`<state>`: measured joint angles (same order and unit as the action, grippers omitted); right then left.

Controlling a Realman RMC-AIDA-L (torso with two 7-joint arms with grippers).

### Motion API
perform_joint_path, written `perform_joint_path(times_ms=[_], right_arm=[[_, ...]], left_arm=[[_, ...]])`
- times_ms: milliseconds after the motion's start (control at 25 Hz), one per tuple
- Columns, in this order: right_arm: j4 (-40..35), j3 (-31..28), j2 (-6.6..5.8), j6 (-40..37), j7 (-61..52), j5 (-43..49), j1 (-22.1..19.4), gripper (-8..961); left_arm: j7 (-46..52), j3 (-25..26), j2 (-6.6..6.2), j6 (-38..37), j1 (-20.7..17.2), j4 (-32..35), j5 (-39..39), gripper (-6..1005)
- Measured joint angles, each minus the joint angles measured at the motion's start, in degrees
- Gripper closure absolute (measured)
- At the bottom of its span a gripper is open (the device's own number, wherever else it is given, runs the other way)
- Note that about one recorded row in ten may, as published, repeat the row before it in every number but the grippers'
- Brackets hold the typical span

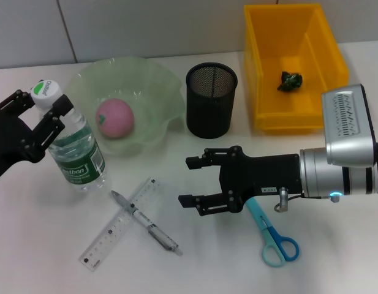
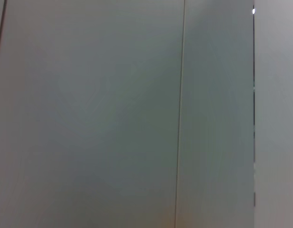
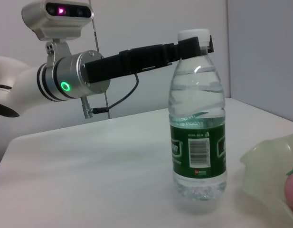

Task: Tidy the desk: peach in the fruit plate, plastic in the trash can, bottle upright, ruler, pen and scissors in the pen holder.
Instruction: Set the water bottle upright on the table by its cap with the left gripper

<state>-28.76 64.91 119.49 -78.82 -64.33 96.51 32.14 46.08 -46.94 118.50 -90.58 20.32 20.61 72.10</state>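
Peach (image 1: 114, 118): done. Lies inside the fruit plate (image 1: 153, 78), toward the plate's 7 o'clock side.
Plastic (image 1: 291, 81): done, by the look of it. A dark green crumpled wad sits on the floor of the trash can (image 1: 262, 37), at 1 o'clock on the counter (image 1: 41, 257).
Bottle (image 1: 76, 147): upright at 9 o'clock, base just above the counter, just beside the fruit plate. Right wrist view confirms it is held straight (image 3: 198, 123). Step looks all but finished; only the lowering and the let-go are left.
Left gripper (image 1: 49, 105): at the bottle's neck, fingers (image 1: 59, 119) clenched about the cap, grasping the bottle. Left wrist view shows only blank wall, so no help there.
Ruler (image 1: 120, 223): not done. Flat on the counter at 7 o'clock, diagonal.
Pen (image 1: 146, 222): not done. Lies across the ruler, touching it, forming an X.
Scissors (image 1: 271, 233): not done. Flat at 5 o'clock, handles toward the near edge, tip hidden under the right arm.
Pen holder (image 1: 211, 100): upright at 12 o'clock, between plate and trash can; seems empty, though its depth is poorly seen.
Right gripper (image 1: 190, 181): hovers mid-counter, near the pen, fingers (image 1: 198, 162) released and spread, grasping nothing.
Tally: three of six items settled or nearly so, three left for the holder.
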Motion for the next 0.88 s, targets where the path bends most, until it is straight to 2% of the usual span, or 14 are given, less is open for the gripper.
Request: perform_joint_path(times_ms=[440, 880], right_arm=[[0.0, 0.5, 0.06, 0.1, 0.5, 0.0, 0.0, 181], [0.1, 0.5, 0.12, 0.5, 0.7, 0.0, -0.2, 182]], left_arm=[[-6.0, 0.5, 0.17, 3.3, 0.4, -2.8, -1.4, 538], [-8.0, 0.4, 0.15, 5.1, 0.7, -4.3, -1.4, 537]])
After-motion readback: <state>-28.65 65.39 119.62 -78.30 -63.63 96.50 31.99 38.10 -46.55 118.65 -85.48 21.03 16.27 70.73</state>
